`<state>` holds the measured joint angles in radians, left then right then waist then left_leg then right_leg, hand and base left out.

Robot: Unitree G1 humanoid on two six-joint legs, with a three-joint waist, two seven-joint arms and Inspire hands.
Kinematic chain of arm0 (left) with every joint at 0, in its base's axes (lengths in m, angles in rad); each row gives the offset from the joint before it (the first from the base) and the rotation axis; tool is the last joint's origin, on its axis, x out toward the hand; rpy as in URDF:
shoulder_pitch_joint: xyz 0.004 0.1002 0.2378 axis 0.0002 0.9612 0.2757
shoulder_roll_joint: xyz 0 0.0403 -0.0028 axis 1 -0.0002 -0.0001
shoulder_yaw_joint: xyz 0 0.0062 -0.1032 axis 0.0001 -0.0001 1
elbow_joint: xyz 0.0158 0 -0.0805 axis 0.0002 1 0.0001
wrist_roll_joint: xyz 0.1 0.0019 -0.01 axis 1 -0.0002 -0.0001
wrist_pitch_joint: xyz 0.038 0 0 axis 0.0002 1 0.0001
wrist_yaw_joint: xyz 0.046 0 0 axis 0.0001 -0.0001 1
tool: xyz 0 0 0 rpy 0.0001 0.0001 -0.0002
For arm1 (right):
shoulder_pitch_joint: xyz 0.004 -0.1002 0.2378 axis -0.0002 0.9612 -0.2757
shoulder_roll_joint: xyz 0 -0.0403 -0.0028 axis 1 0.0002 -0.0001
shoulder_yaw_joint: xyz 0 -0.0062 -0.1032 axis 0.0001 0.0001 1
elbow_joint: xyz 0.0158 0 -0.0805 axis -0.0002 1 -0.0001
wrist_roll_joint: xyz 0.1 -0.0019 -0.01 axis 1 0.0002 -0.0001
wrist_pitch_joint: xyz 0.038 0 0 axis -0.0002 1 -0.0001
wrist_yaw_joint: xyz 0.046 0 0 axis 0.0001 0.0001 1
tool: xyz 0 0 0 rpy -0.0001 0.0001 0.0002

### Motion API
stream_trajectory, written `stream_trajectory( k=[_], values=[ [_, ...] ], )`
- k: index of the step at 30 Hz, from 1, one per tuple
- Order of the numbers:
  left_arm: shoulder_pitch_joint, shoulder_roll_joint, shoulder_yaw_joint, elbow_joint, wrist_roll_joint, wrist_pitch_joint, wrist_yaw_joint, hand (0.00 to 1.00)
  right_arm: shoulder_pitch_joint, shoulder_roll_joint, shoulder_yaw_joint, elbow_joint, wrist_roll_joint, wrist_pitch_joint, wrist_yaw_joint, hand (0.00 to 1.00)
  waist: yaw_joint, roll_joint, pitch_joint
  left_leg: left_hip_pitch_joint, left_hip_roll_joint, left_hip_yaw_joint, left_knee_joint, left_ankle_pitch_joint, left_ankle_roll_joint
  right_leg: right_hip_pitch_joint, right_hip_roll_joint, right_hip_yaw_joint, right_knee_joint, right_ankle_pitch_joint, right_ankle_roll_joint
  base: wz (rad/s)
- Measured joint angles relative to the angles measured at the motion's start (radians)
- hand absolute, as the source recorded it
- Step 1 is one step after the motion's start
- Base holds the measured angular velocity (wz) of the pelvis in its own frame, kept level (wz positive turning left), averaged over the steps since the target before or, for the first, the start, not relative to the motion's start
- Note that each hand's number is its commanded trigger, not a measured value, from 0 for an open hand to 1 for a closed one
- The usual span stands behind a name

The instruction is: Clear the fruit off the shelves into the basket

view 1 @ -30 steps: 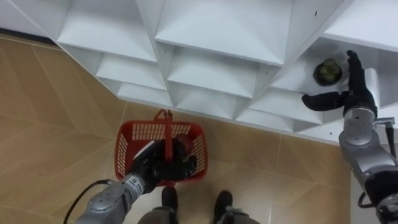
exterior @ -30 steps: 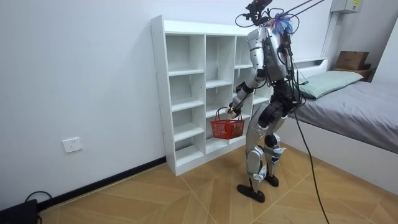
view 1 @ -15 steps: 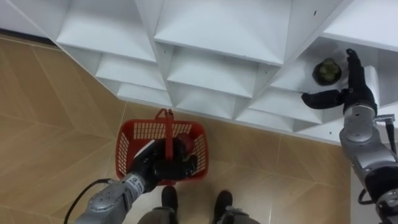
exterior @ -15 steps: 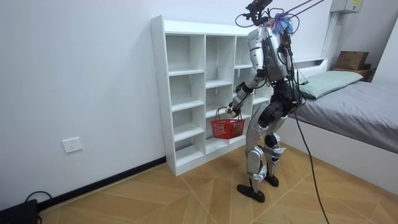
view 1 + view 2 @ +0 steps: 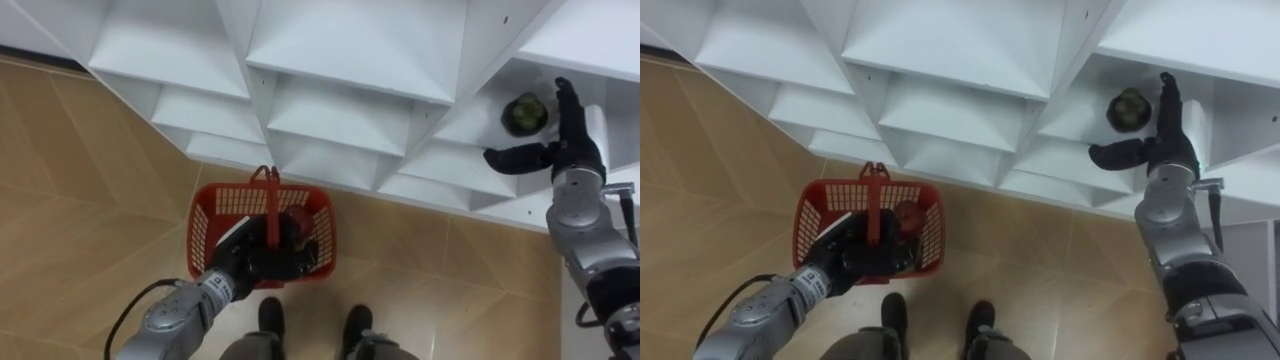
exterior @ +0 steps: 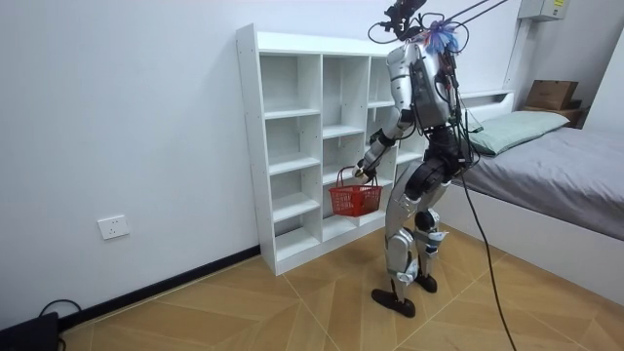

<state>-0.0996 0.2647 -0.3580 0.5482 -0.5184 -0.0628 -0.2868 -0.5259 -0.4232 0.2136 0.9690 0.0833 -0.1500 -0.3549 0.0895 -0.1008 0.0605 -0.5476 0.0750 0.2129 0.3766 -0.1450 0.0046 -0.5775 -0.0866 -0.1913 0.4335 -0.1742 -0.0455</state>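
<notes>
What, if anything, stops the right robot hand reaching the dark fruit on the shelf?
Likely reachable, yes: the right robot hand is open just beside the dark fruit, at the mouth of its shelf compartment, with nothing between them.

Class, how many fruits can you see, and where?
2. A dark green fruit on the shelf beside the right hand; a red fruit in the basket held by the left hand, which may hide others.

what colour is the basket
Red; the basket shows best in the left eye view.
</notes>
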Motion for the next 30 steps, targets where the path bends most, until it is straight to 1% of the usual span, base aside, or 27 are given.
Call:
stream_trajectory(
  k=[3, 10, 19, 25, 28, 30],
  values=[
    [0.000, 0.000, 0.000, 0.000, 0.000, 0.000, 0.000, 1.00, 0.000, 0.000, 0.000, 0.000, 0.000, 0.000, 0.001, 0.00, 0.000, -0.002, 0.0013, 0.000, 0.000, 0.000, 0.000, 0.000, 0.000, 0.000, 0.000, 0.000, 0.000, 0.000, 0.000, 0.00],
    [-0.001, 0.001, -0.001, 0.000, 0.000, 0.000, 0.000, 1.00, 0.000, 0.000, 0.000, 0.000, 0.004, -0.001, 0.006, 0.00, -0.001, -0.002, 0.0013, 0.000, 0.000, 0.000, 0.000, 0.000, 0.000, 0.000, 0.000, 0.000, 0.000, 0.000, 0.000, 0.00],
    [-0.014, 0.001, -0.003, -0.002, -0.002, 0.000, 0.000, 1.00, -0.013, -0.001, 0.001, -0.001, 0.103, -0.002, 0.019, 0.00, -0.001, -0.003, 0.0010, 0.003, 0.000, 0.002, 0.001, 0.000, 0.000, 0.000, 0.000, 0.002, 0.004, 0.000, 0.000, 0.00],
    [-0.017, 0.003, -0.008, -0.002, -0.004, 0.000, 0.000, 1.00, -0.018, -0.003, 0.001, -0.001, 0.117, -0.001, 0.028, 0.00, -0.002, -0.003, 0.0012, 0.004, 0.000, 0.004, 0.001, 0.001, 0.001, 0.000, -0.001, 0.003, 0.007, 0.000, 0.000, 0.00],
    [-0.018, 0.005, -0.022, -0.001, -0.037, 0.000, 0.001, 1.00, -0.024, -0.004, 0.006, -0.001, 0.153, -0.001, 0.033, 0.00, -0.003, -0.005, 0.0018, 0.007, 0.000, 0.005, 0.001, 0.001, 0.001, 0.000, -0.001, 0.005, 0.015, 0.000, 0.000, 0.00],
    [-0.018, 0.005, -0.022, 0.000, -0.038, 0.000, 0.001, 1.00, -0.025, -0.005, 0.006, -0.001, 0.160, -0.001, 0.041, 0.00, -0.003, -0.005, 0.0018, 0.008, 0.000, 0.004, 0.001, 0.001, 0.001, 0.000, -0.001, 0.005, 0.015, 0.000, -0.001, 0.00]
  ],
)
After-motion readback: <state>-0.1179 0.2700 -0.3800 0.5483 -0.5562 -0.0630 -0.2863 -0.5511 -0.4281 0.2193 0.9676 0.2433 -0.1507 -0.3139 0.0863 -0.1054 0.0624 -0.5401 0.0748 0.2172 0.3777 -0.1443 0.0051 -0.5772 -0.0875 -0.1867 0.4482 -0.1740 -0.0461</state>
